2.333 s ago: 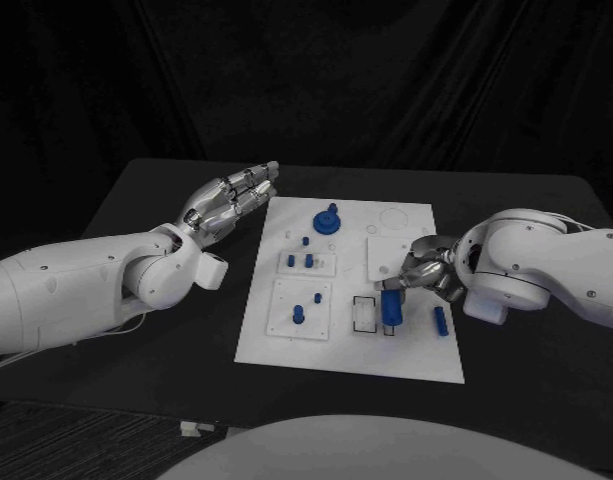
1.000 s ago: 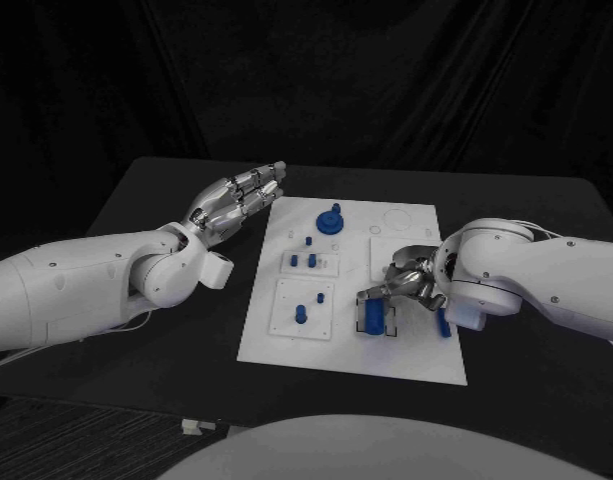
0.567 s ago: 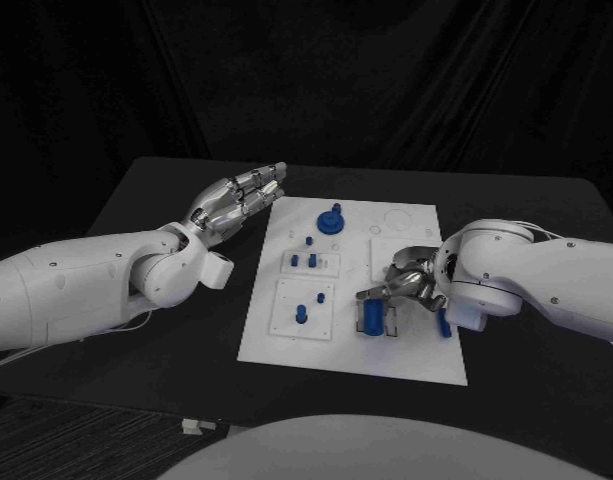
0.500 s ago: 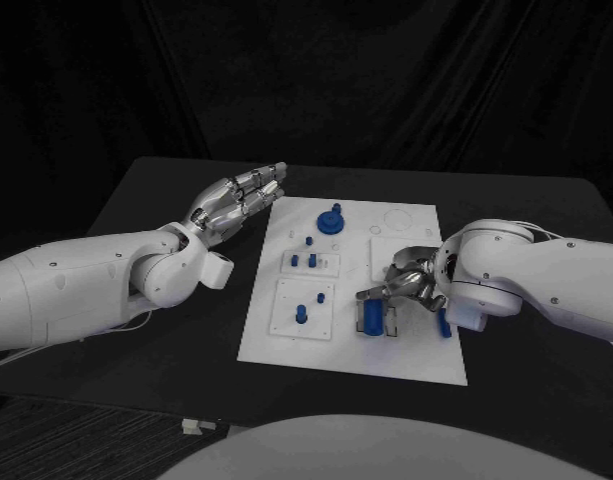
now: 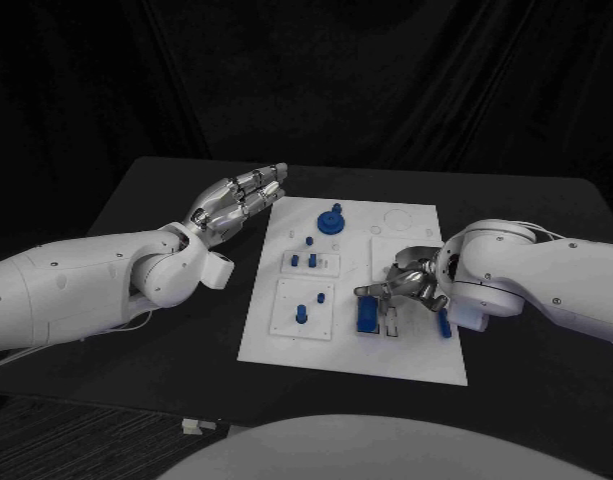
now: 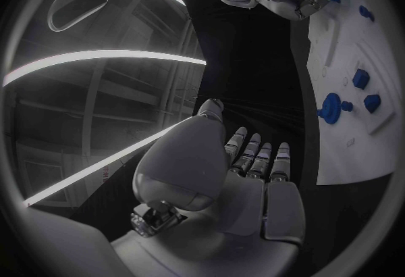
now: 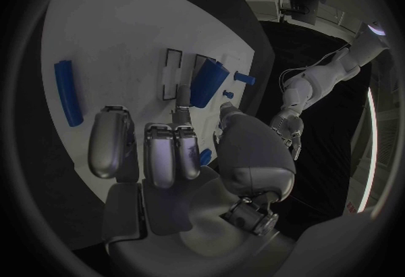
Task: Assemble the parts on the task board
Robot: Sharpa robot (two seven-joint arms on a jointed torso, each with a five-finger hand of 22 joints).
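Where the matte black table (image 5: 133, 330) lies nearest you, the flat white task board (image 5: 349, 355) begins, a smooth rectangular plate running away toward the dark curtain. On its near right, your right hand (image 5: 410, 285), silver and glossy, hovers low over the board with its fingers nearly closed and nothing held. Just under its fingertips a chunky blue block (image 5: 370, 318) sits at a rectangular outlined slot; the right wrist view shows it (image 7: 208, 83) tilted against that frame rather than flush. A second ago the block stood closer under the fingers; now it lies a little clear of them. To the right of the hand a slim blue bar (image 7: 68, 92) lies flat on the board, just beside the wrist in the head view. Left of the block, a small blue peg (image 5: 299, 314) stands in a square recess, and farther on two short pegs (image 5: 303, 260) stand side by side. Farthest, a round blue knob (image 5: 329, 220) sits near the far edge. Your left hand (image 5: 234, 203) hangs open, palm sideways, beside the board's far left edge, as before.
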